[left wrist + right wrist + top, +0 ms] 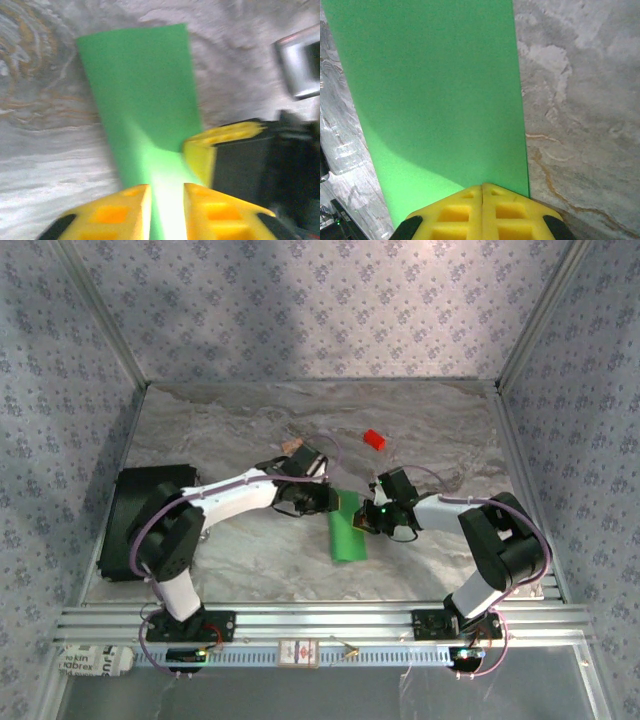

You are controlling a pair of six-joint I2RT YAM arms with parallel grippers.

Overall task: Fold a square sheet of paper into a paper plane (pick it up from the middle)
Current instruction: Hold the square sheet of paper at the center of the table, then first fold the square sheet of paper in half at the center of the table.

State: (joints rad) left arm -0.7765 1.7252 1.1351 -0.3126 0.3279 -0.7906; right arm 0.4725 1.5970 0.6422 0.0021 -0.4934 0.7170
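The right gripper [482, 186], its yellow tips pressed together, pinches the near edge of the square sheet of paper [430, 85], a bright green band stretching far across the grey marbled table [580, 100].

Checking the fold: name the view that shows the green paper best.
Top external: the green paper shows nearly whole, a narrow strip on the table. Right wrist shows it large and sharp but cropped; left wrist shows its far end, blurred.
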